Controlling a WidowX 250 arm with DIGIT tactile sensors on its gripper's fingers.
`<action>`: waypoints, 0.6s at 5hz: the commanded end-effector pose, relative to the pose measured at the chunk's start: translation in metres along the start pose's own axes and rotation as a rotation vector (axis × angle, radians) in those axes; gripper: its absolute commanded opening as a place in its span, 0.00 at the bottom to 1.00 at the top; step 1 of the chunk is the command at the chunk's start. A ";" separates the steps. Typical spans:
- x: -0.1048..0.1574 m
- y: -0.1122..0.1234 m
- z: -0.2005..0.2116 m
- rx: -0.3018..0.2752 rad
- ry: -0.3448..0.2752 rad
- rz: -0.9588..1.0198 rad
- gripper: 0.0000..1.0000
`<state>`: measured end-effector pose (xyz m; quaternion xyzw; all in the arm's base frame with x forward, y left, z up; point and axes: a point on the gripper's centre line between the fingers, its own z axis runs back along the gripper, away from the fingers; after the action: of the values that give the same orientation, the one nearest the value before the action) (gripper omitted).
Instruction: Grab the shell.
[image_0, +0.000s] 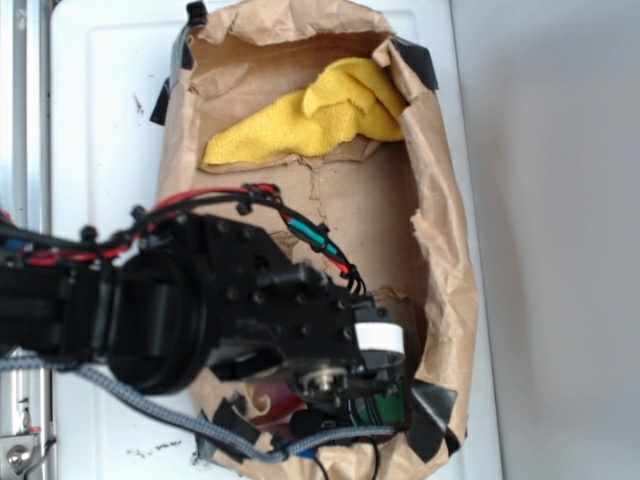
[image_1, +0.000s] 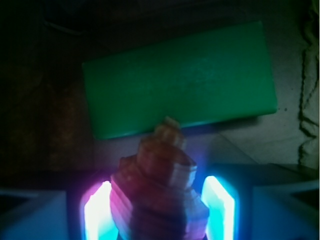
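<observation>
Shell clamped in the gripper

The gripper (image_1: 159, 207) is closed on the ribbed shell (image_1: 157, 192), its glowing fingers (image_1: 97, 215) pressing both sides, just in front of a green block (image_1: 180, 75) inside the paper-lined box (image_0: 440, 220).

A bright yellow cloth (image_0: 320, 115) lies at the upper middle of the exterior view, inside a tan-brown paper bag (image_0: 440, 230) with black tape patches at its corners. The black robot arm (image_0: 200, 300) carries red, green and black wires, a white band and a grey braided cable. In the wrist view, a plain green block (image_1: 180, 80) fills the upper middle. Below it the shell (image_1: 160, 195) shows ribbed orange-brown bands, tinted purple. The gripper (image_1: 159, 212) pads glow cyan, pink at the left one.
</observation>
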<state>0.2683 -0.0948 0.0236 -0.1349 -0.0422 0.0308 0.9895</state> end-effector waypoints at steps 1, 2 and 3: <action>0.004 0.040 0.056 -0.088 -0.048 0.089 0.00; 0.012 0.054 0.087 0.029 -0.043 0.131 0.00; 0.010 0.054 0.102 0.195 -0.108 0.161 0.00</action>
<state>0.2602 -0.0104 0.0861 -0.0287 -0.0464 0.1335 0.9895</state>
